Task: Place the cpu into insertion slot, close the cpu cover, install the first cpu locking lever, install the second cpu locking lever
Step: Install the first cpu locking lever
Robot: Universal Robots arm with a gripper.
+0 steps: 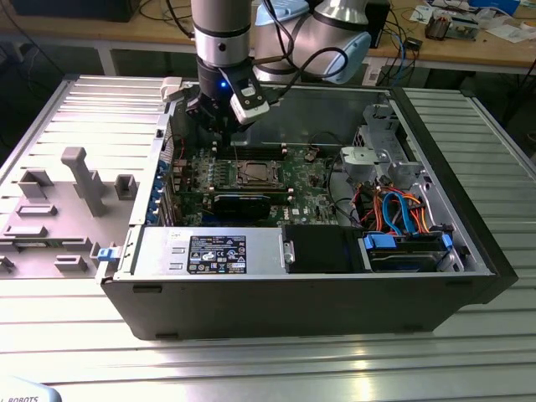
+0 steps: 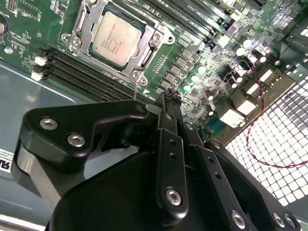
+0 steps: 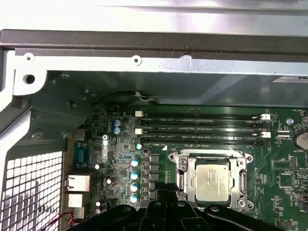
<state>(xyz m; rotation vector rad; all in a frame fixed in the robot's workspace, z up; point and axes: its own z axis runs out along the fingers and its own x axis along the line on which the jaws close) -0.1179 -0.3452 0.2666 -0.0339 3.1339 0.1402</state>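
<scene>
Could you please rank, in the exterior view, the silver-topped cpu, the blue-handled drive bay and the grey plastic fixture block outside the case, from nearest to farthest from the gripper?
1. Silver-topped cpu, on the green board, just beside the gripper.
2. Grey plastic fixture block, outside the case, toward the exterior view's left.
3. Blue-handled drive bay, in the case's corner at the exterior view's right.

The arm (image 1: 223,33) is silver-grey with a black wrist band, a little blue light and looping black cables. Behind the jaws, the gripper (image 2: 166,103) is matte black links dotted with silver screws.
</scene>
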